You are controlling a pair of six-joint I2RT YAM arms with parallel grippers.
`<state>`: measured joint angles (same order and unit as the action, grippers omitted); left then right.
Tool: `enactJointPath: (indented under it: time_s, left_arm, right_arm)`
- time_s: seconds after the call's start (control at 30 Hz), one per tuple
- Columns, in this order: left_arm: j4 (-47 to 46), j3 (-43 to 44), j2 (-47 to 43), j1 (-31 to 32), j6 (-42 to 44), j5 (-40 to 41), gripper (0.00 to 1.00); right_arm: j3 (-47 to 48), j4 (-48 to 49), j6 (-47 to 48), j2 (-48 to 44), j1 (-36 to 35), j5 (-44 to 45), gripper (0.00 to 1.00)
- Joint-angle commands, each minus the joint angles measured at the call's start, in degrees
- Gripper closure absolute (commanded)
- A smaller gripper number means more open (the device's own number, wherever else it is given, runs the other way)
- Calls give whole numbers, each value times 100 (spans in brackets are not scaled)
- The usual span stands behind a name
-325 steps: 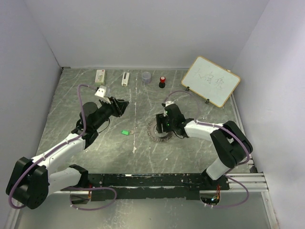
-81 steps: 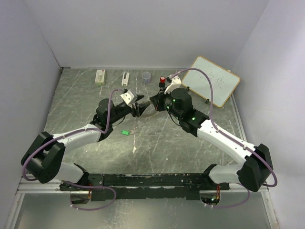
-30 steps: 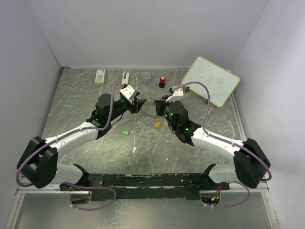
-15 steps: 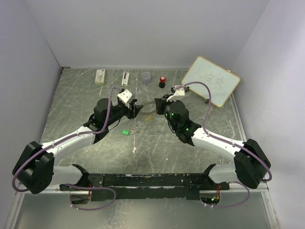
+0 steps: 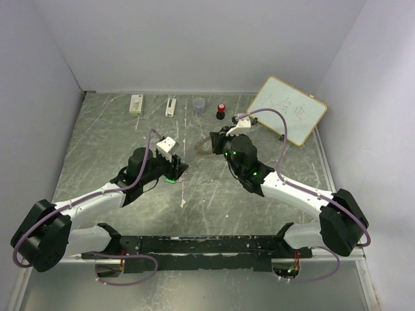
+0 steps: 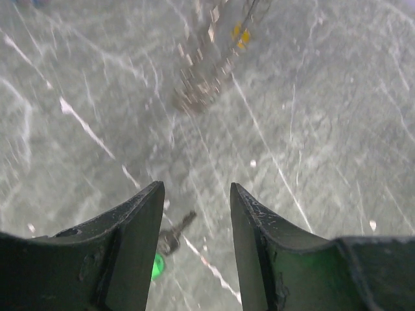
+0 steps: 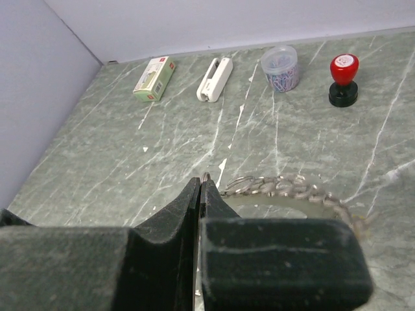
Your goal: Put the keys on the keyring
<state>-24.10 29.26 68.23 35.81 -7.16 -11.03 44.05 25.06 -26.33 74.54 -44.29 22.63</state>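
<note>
My right gripper (image 7: 202, 181) is shut on the keyring (image 7: 285, 188), a silver chain-rimmed ring held well above the table; a thin wire loop pokes out at the fingertips. From the top, this gripper (image 5: 215, 140) holds the keyring (image 5: 203, 145) at table centre. My left gripper (image 5: 177, 170) hangs open over the green-headed key (image 6: 157, 265), whose shaft lies between the fingers (image 6: 146, 214) near the left one. Beside the blurred keyring (image 6: 201, 84) shows a yellow-orange key head (image 6: 241, 35). I cannot tell whether it hangs on the ring.
Along the back edge stand a small box (image 5: 135, 103), a white stapler (image 5: 170, 107), a grey cup (image 5: 198, 104) and a red-capped black knob (image 5: 221, 111). A whiteboard (image 5: 286, 110) leans at the back right. Walls close the left, back and right.
My left gripper has drawn back from the keyring toward the near left and now hangs over the green key. The yellow-orange key no longer lies on the table. The right gripper has shut.
</note>
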Motion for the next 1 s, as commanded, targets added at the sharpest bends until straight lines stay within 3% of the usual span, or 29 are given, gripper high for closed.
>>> enactJointPath:
  time_s: [0.0,0.27,0.43,0.97]
  left_arm:
    - [670,-252,-168,46,-420,157,44]
    - [1205,-253,208,-11,-832,426,41]
    - [1175,-87,725,-466,-1092,-185,41]
    - [1049,259,1508,-687,-826,-496,43]
  right_arm:
    - [187,123,9,-172,33,-78,100]
    - [115,36,57,-309,43,-153,100]
    - [75,-22,85,-429,41,-150,100]
    - [33,-32,113,-449,82,-170,100]
